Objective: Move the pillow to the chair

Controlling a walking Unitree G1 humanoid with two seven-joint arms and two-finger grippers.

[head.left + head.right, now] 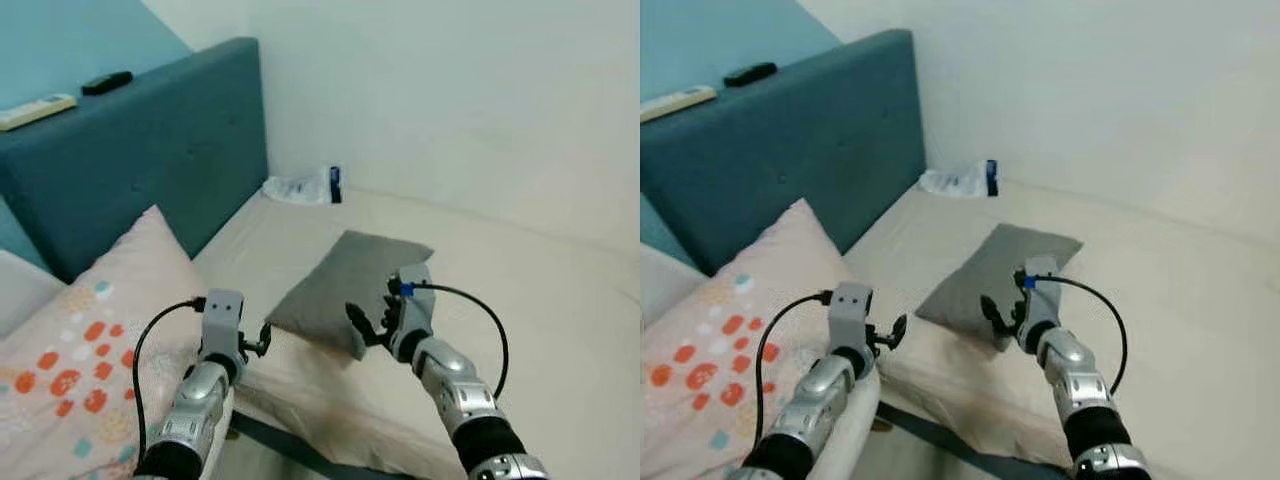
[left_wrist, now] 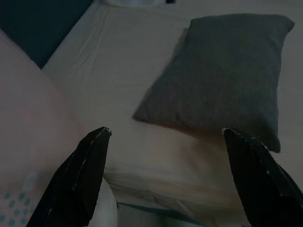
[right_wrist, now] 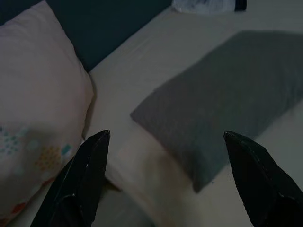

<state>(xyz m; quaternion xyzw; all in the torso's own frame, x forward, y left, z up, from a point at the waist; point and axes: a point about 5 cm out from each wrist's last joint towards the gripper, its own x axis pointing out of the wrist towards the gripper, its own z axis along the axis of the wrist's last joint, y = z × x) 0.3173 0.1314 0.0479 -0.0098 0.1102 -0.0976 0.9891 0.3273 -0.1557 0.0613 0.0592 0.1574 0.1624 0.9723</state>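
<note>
A grey pillow (image 1: pixel 345 285) lies flat on the beige bed sheet (image 1: pixel 290 235), its near corner toward me. My left gripper (image 1: pixel 256 344) hovers open just left of that near corner, above the bed's front edge. On the other side, my right gripper (image 1: pixel 366 325) is open too, right at the pillow's near right edge and low over it. In the left wrist view the pillow (image 2: pixel 222 80) sits ahead between the spread black fingers (image 2: pixel 80 175). The right wrist view has the pillow (image 3: pixel 227 94) ahead, nothing between its fingers (image 3: pixel 258 179).
A large pink pillow with orange and blue spots (image 1: pixel 90 340) sits on a white chair at the bed's left side. Behind it stands a teal headboard (image 1: pixel 150 150) carrying a white remote (image 1: pixel 35 110) and a black remote (image 1: pixel 107 82). A plastic bag (image 1: pixel 300 187) lies by the far wall.
</note>
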